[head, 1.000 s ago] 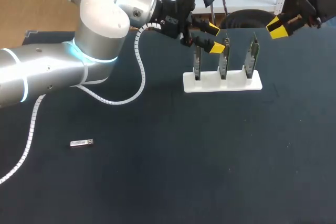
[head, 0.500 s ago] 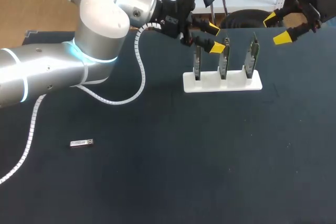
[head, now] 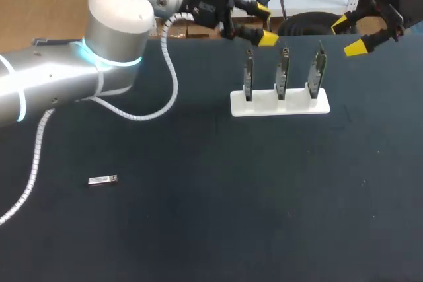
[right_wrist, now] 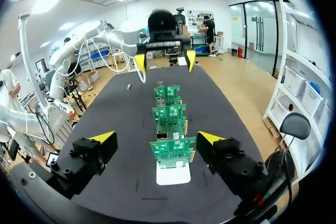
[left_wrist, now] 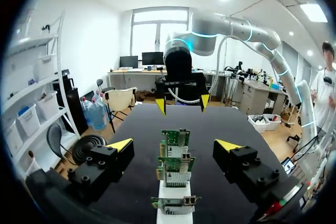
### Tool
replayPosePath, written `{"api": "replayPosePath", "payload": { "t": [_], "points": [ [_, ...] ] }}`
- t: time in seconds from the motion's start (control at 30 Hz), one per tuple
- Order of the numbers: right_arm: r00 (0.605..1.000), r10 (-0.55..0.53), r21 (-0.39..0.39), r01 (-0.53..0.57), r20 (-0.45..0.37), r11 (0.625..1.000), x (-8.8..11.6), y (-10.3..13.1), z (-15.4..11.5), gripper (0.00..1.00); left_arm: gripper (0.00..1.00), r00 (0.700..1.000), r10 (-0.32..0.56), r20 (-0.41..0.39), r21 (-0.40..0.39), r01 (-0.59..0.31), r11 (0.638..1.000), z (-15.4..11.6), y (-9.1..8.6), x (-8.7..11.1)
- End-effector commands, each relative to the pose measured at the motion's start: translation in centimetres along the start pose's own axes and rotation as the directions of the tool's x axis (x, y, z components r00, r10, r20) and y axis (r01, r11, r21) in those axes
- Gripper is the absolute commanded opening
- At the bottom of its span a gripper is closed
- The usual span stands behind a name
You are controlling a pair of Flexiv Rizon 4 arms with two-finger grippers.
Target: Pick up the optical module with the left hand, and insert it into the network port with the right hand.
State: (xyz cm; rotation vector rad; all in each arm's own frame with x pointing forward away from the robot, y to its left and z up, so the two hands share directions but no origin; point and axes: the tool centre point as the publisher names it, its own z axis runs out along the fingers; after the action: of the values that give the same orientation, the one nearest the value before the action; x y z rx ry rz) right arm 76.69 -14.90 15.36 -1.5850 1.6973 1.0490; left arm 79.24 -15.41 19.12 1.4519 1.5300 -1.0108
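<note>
From the head view, the optical module lay flat and alone on the dark table, well apart from everything else, a small silvery bar with its long side across the view. The left gripper hung far off at the back, above the near end of the white stand, fingers spread and holding nothing. The right gripper hovered past the stand's other end, also spread and empty. Three network cards stood upright in a row on that stand. Over to the left wrist view, and the left gripper showed both yellow tips wide apart with the cards lined up ahead of it and the right gripper facing it from beyond. The module was not in sight there. On to the right wrist view: the right gripper was wide open behind the nearest card, and a tiny pale speck on the cloth, likely the module, sat far beside the row. It looked light, stiff and metal-smooth, so probably slippery. The safest hold seemed a pinch across its two long sides near the middle, fingers right down at the cloth, leaving one end free for the handover
</note>
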Motion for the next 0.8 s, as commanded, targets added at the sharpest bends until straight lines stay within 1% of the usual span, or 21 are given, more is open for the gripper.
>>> {"api": "replayPosePath", "payload": {
  "t": [0.03, 0.07, 0.17, 0.3, 0.43, 0.57, 0.6, 0.63, 0.67, 0.73, 0.77, 0.8],
  "points": [
    [1.0, -0.001, 0.003, 0.001, 0.0, 1.0, 0.0, 0.1, 0.0, 1.0, 1.0, 0.998, 0.045, -0.032, -0.082, -0.047, 0.996, -4.2, -1.5, -1.3],
    [1.0, -0.001, 0.003, 0.001, 0.0, 1.0, 0.0, 0.1, 0.0, 1.0, 1.0, 0.997, 0.061, -0.044, -0.099, -0.065, 0.993, -5.2, -1.6, -1.5],
    [1.0, -0.001, 0.003, 0.001, 0.0, 1.0, 0.0, 0.1, 0.0, 1.0, 1.0, 0.985, 0.109, -0.132, -0.159, -0.13, 0.979, -8.2, -2.1, -1.6],
    [1.0, -0.001, 0.003, 0.001, 0.0, 1.0, 0.0, 0.1, 0.0, 1.0, 1.0, 0.962, 0.11, -0.249, -0.232, -0.169, 0.958, -12.5, -3.3, -0.6],
    [1.0, -0.001, 0.003, 0.001, 0.0, 1.0, 0.0, 0.1, 0.0, 1.0, 1.0, 0.924, 0.091, -0.372, -0.29, -0.209, 0.934, -16.4, -4.9, 0.8],
    [1.0, -0.001, 0.003, 0.001, 0.0, 1.0, 0.0, 0.1, 0.0, 1.0, 1.0, 0.907, 0.024, -0.421, -0.348, -0.186, 0.919, -19.9, -6.6, 2.5],
    [1.0, -0.001, 0.003, 0.001, 0.0, 1.0, 0.0, 0.1, 0.0, 1.0, 1.0, 0.893, 0.001, -0.45, -0.36, -0.182, 0.915, -20.7, -7.1, 3.2],
    [1.0, -0.001, 0.003, 0.001, 0.0, 1.0, 0.0, 0.1, 0.0, 1.0, 1.0, 0.887, -0.017, -0.461, -0.371, -0.176, 0.912, -21.4, -7.7, 3.8],
    [1.0, -0.001, 0.003, 0.001, 0.0, 1.0, 0.0, 0.1, 0.0, 1.0, 1.0, 0.894, -0.035, -0.446, -0.38, -0.153, 0.912, -22.1, -8.2, 4.4],
    [1.0, -0.001, 0.003, 0.001, 0.0, 1.0, 0.0, 0.1, 0.0, 1.0, 1.0, 0.891, -0.061, -0.451, -0.389, -0.135, 0.911, -23.5, -9.3, 5.8],
    [1.0, -0.001, 0.003, 0.001, 0.0, 1.0, 0.0, 0.1, 0.0, 1.0, 1.0, 0.902, -0.057, -0.428, -0.374, -0.12, 0.92, -24.1, -10.0, 6.5],
    [1.0, -0.001, 0.003, 0.001, 0.0, 1.0, 0.0, 0.1, 0.0, 1.0, 1.0, 0.893, -0.081, -0.443, -0.387, -0.109, 0.916, -24.6, -10.7, 7.2]
  ]
}}
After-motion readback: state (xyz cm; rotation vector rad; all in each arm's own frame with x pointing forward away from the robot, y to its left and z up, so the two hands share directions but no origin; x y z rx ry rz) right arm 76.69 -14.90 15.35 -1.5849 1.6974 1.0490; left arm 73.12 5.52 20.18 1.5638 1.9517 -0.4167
